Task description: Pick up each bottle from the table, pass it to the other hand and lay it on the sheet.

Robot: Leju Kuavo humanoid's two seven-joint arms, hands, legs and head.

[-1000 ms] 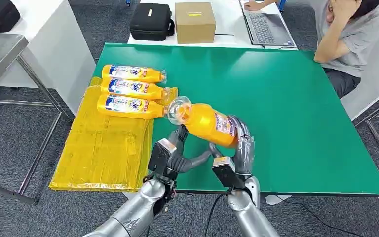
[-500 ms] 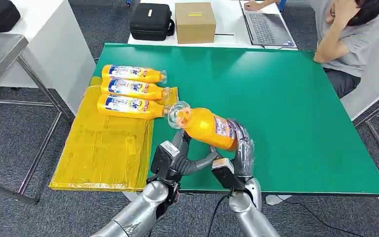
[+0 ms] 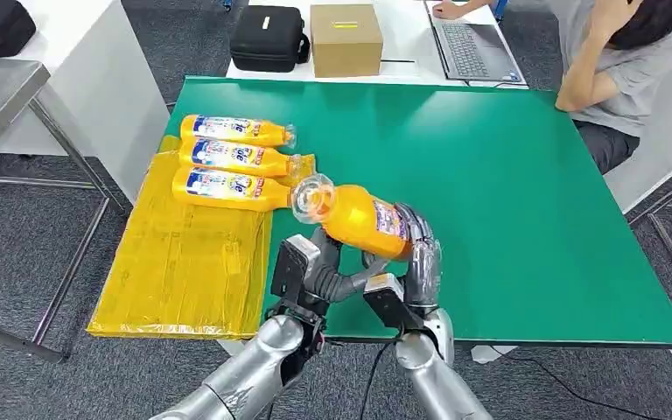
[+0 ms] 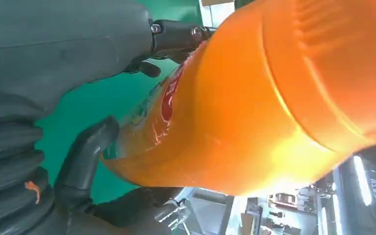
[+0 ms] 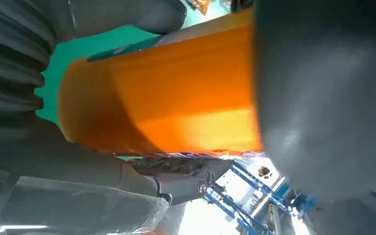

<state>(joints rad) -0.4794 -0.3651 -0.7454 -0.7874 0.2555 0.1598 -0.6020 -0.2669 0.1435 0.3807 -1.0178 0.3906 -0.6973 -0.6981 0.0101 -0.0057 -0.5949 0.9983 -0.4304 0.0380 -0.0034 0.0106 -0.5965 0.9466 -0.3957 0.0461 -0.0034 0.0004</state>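
An orange bottle (image 3: 363, 223) hangs tilted over the front of the green table (image 3: 507, 192), its clear cap end toward the yellow sheet (image 3: 184, 262). My right hand (image 3: 418, 262) grips its base end, fingers wrapped over the label. My left hand (image 3: 308, 269) reaches up under the neck end, thumb spread beneath the body, fingers touching it but not closed. In the left wrist view the bottle (image 4: 254, 107) lies between thumb and fingers (image 4: 85, 152). In the right wrist view the bottle (image 5: 176, 98) sits in my right hand's grasp. Three bottles (image 3: 236, 157) lie side by side on the sheet's far end.
A person (image 3: 617, 61) sits at the far right corner by a laptop (image 3: 472, 48). A cardboard box (image 3: 346, 39) and a black case (image 3: 269, 38) stand behind the table. A white table (image 3: 79, 70) stands left of the sheet, which overhangs the green table's left edge.
My right hand and the bottle have shifted slightly left. My left hand has risen closer under the bottle's neck end.
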